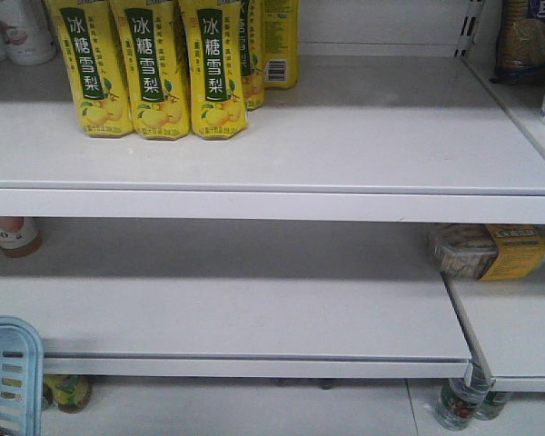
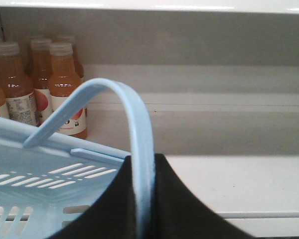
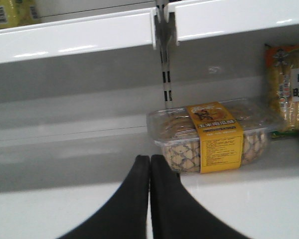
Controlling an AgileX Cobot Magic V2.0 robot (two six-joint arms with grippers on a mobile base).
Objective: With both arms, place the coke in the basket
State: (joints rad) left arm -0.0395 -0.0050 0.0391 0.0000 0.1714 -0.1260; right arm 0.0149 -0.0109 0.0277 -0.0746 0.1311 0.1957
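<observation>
Basket handle is what my left claw pinches, the blue strap running down between its two black fingers, so the light blue basket hangs from me at the left, its slotted corner just showing low in the front view. My right claw is pressed together on nothing, tips touching, pointing at a clear tub of biscuits with a yellow band. No coke shows in any view, so I judge the task stands at its search step: basket carried, can not yet found or gripped. Next I need the right arm to find the red coke, spread its fingers and take it, while the left holds the basket steady beneath.

Room is fair: the middle shelf lies bare across its width, and the shelf lip above sits close overhead, so reaching in must go low. Orange drink bottles stand beyond the basket's far rim; yellow pear-drink cartons stand near the upper shelf's front edge
</observation>
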